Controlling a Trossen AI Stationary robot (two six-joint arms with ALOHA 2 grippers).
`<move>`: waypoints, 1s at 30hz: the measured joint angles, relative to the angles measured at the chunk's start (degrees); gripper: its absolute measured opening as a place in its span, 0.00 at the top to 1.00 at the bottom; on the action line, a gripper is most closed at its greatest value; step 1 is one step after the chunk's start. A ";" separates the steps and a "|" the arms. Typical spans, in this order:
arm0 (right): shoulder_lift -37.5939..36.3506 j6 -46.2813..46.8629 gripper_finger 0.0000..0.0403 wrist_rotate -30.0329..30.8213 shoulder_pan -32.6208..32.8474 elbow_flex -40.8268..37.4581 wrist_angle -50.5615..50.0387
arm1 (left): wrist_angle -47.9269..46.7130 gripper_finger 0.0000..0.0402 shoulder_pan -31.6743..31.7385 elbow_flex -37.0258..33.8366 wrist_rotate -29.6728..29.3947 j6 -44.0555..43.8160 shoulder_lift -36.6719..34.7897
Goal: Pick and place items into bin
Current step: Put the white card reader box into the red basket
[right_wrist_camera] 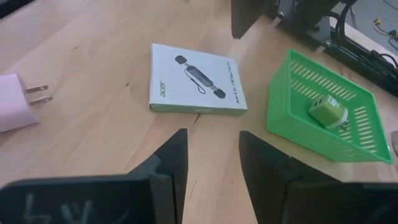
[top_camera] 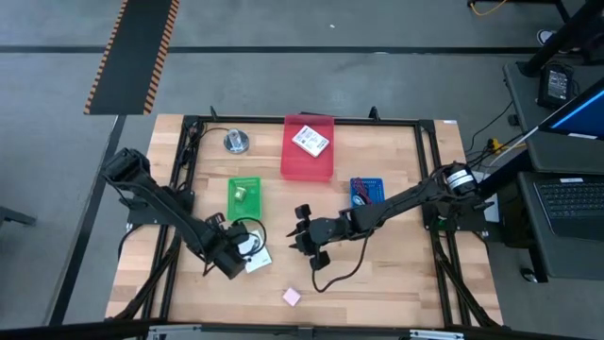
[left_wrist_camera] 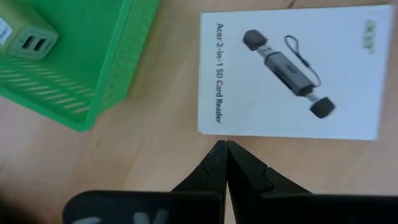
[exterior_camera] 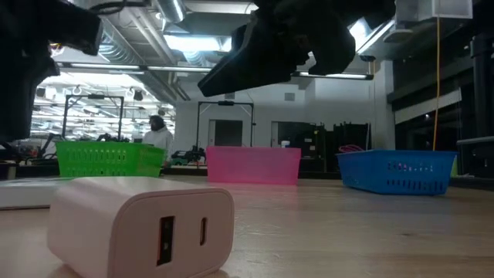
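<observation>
White box (left_wrist_camera: 289,71) beside green basket (left_wrist_camera: 74,59): "Acer 2-in-1 SD Card Reader" along one edge, "acer" logo at corner. Same box (right_wrist_camera: 196,87) in right wrist view: "acer" on face.

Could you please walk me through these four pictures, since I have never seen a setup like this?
Two dark robot arms work at a wooden table. One picture looks straight down, one looks level across the tabletop, and two come from cameras on the wrists. The left gripper, fingers shut and empty, points at a white card reader box beside a green basket holding a green charger. The right gripper is open, holding nothing. Also there: a red bin, a blue basket, a pink charger.
</observation>
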 joint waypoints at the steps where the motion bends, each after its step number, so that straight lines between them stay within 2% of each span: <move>1: -0.02 0.00 0.70 0.01 0.00 0.02 0.02 | 0.09 0.99 0.16 0.00 0.17 0.01 0.53; 17: -0.02 -0.02 0.70 -0.02 0.15 0.02 -0.01 | 0.48 0.99 2.23 0.00 -0.27 0.49 5.59; 30: -0.02 0.25 0.70 -0.04 0.18 0.02 -0.50 | 1.24 0.99 2.31 0.00 -0.27 -0.49 6.10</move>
